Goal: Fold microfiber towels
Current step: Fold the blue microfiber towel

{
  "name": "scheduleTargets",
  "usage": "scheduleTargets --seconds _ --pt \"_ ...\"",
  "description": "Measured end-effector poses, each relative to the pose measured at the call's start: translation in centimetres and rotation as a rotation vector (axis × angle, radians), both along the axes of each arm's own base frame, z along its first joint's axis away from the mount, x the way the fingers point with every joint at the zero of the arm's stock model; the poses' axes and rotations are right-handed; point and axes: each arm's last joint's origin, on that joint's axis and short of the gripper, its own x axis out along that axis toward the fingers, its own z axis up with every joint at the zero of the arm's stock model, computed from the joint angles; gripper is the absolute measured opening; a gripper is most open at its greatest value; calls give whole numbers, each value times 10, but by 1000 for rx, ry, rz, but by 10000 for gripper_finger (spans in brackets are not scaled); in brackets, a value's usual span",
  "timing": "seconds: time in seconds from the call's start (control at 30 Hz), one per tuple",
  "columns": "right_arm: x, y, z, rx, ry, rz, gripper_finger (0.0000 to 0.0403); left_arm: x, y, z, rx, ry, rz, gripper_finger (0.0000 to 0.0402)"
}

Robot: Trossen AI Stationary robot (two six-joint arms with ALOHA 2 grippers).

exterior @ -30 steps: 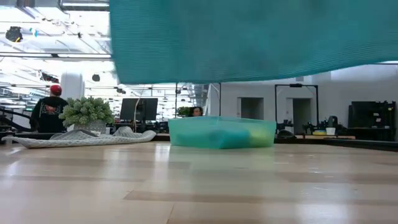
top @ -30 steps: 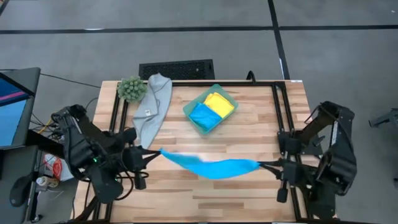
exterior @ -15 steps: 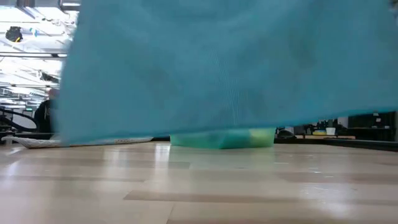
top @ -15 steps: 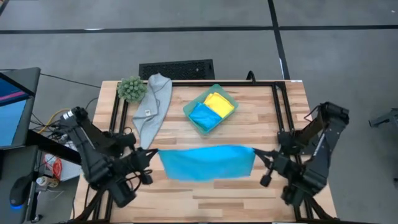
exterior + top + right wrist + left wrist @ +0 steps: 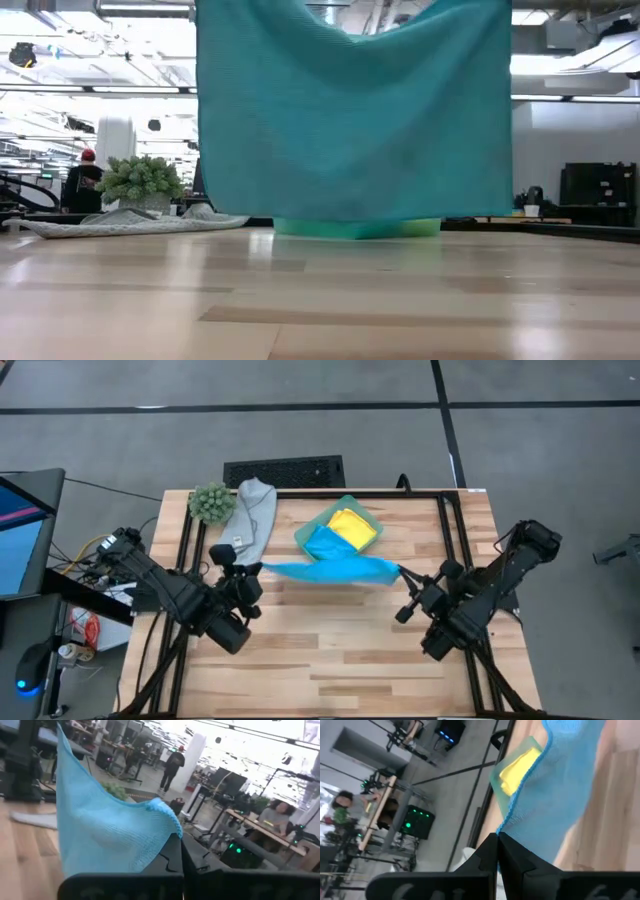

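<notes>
Blue towel (image 5: 335, 571) stretched in air above counter (image 5: 340, 650), just in front of tray (image 5: 312, 532); left pincer (image 5: 252, 568) and right pincer (image 5: 402, 573) each pinching a corner.

Both arms are reaching in toward the middle. Left gripper (image 5: 252, 568) sits at about 9 o'clock and the right gripper (image 5: 401, 572) at about 3 o'clock, both raised, jaws pinched closed on opposite corners of the blue towel (image 5: 330, 571), which hangs stretched between them.
</notes>
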Motion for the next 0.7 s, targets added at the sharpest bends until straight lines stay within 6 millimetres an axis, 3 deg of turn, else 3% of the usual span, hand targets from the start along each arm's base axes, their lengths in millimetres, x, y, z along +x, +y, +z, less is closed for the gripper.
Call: scheduleTargets --seconds 0.17,0.3,0.5,0.7 --pt "-9 8 -33 119 -97 51 1 -9 -10 -6 -50 -12 -18 0" --pt "-18 26 -58 237 -154 134 1 -19 -25 -43 -144 23 -5 0" --pt "-35 59 -76 434 -156 279 2 -40 -56 -104 -400 -34 -2 0" --pt "-33 83 -98 595 -104 329 2 -49 -70 -136 -545 -156 -20 0"
